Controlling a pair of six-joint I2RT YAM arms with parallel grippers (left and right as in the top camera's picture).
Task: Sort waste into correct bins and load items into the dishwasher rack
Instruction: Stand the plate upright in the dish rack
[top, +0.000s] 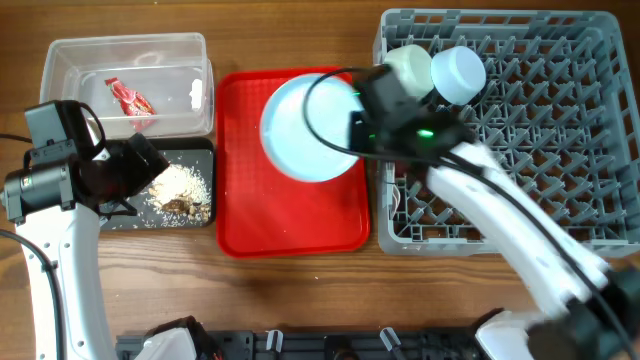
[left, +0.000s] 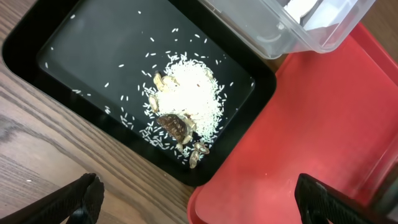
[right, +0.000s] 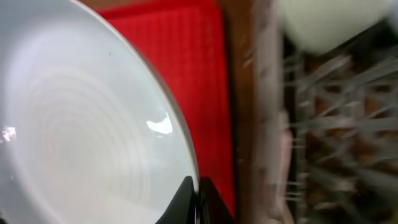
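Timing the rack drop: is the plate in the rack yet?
Out. The pale blue plate is over the red tray, rim in the right gripper, beside the dishwasher rack.

The plate (top: 305, 125) is pale blue with faint concentric rings. The red tray (top: 290, 220) is a plain bright red. The rice (left: 189, 93) is white, flecked with brown, on a glossy black tray (left: 93, 50). The tub (top: 125, 50) is clear and the wrapper (top: 130, 97) red-and-white. The rack (top: 560, 130) is a grey lattice. The table (top: 300, 280) shows brown wood grain.
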